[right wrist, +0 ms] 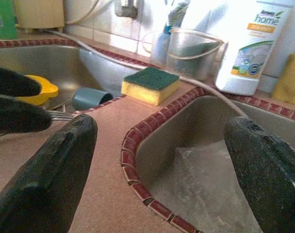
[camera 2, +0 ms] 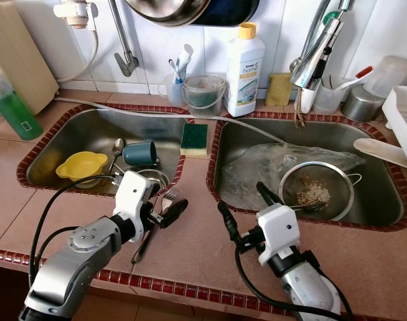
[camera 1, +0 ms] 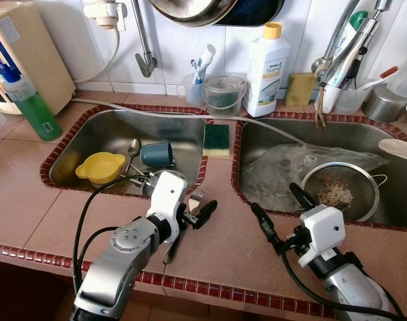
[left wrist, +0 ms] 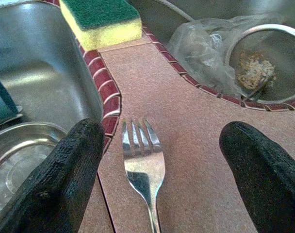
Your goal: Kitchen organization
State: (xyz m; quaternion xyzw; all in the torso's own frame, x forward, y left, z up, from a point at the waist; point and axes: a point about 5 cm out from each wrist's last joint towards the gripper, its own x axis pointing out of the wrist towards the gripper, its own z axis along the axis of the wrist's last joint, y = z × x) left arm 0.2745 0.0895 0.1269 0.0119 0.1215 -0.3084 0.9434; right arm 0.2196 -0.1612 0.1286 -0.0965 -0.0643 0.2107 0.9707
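Left eye view: the terracotta-tiled desk [camera 1: 29, 194] carries a double steel sink [camera 1: 90, 144]. The left pincer [camera 1: 195, 212] hovers with its black fingers apart over the silver metal fork [left wrist: 143, 167], which lies flat between the basins. The right pincer [camera 1: 276, 212], fingers likewise apart, hangs at the right basin's front rim near a round wire-mesh strainer [camera 1: 341, 190]

The counter [camera 1: 223, 227] is speckled reddish-brown with dark red tile edging around both steel basins. A green-and-yellow sponge [camera 1: 217, 139] sits on the divider. In the left basin [camera 1: 96, 130] lie a yellow bowl [camera 1: 100, 167] and a teal cup [camera 1: 156, 154]. A silver fork [left wrist: 143, 167] lies between black fingers [left wrist: 65, 179].
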